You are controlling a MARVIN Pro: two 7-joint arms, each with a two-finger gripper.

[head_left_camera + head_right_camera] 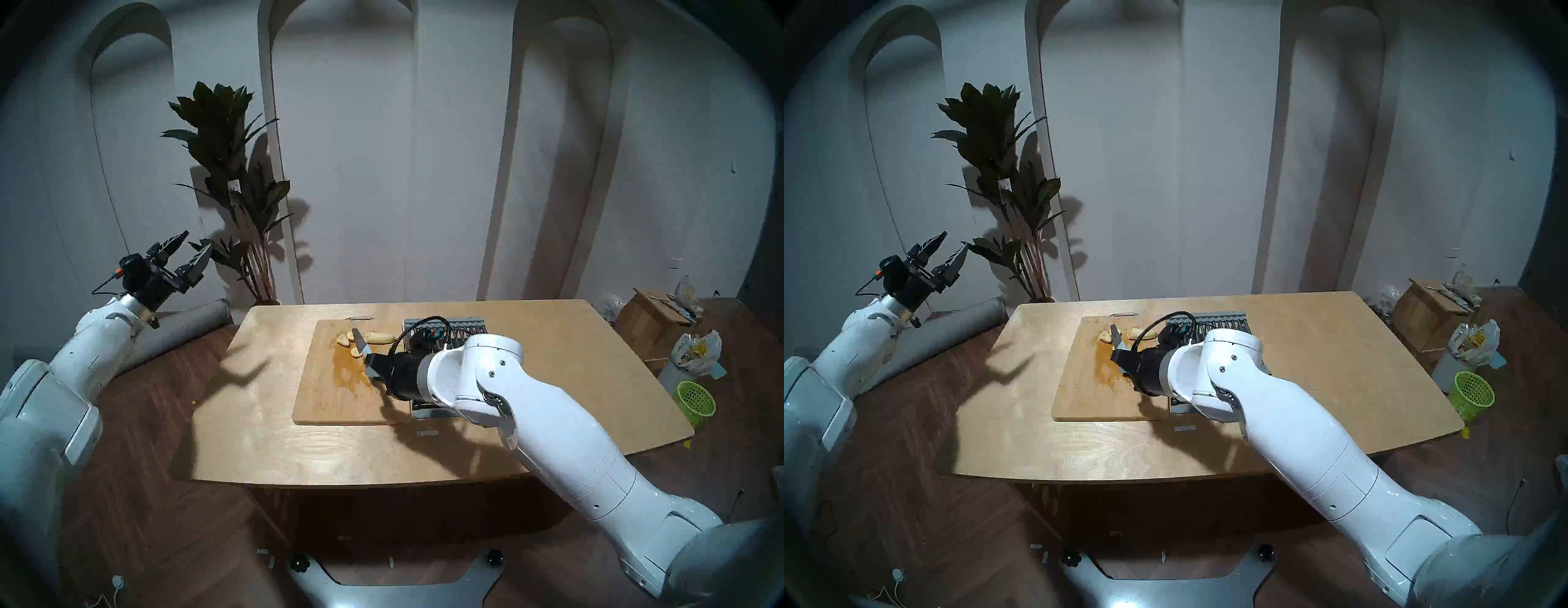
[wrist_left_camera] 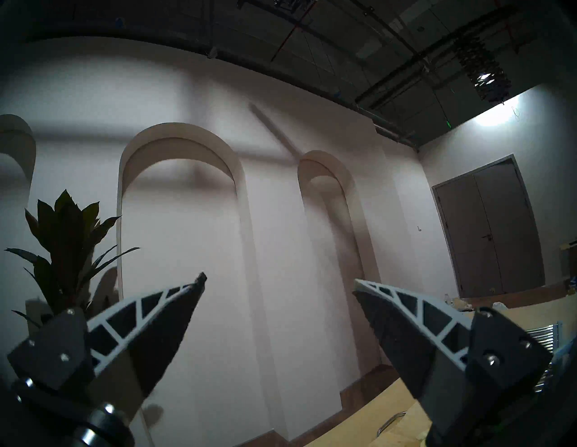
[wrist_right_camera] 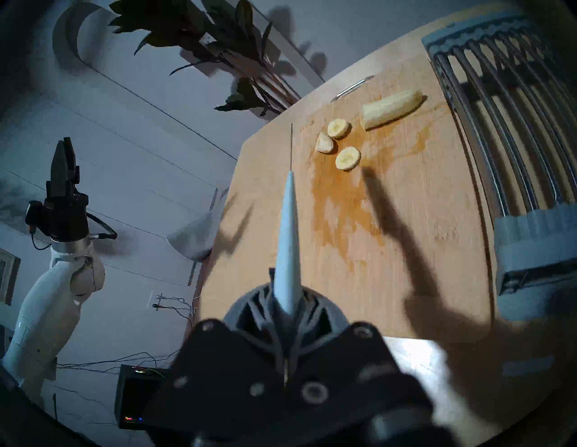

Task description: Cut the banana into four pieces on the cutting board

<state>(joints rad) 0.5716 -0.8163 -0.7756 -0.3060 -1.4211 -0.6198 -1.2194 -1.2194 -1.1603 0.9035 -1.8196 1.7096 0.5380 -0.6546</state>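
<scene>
The banana lies cut at the far end of the cutting board (image 1: 339,403): a long stub (image 1: 380,337) (image 3: 392,107) and three small round slices (image 3: 338,128) to its left. My right gripper (image 1: 373,366) (image 3: 285,299) is shut on the pale handle of a knife (image 3: 288,237). It hovers over the board's stained middle, and the blade (image 1: 359,339) points toward the slices. My left gripper (image 1: 186,254) (image 2: 278,282) is raised well off the table's left side, open with nothing between its fingers.
A grey slatted metal rack (image 1: 466,327) (image 3: 499,109) stands right of the board, partly under my right arm. A potted plant (image 1: 229,170) and a grey roll (image 1: 186,335) sit behind the table's left corner. A box (image 1: 653,318) and a green basket (image 1: 695,401) stand on the floor to the right.
</scene>
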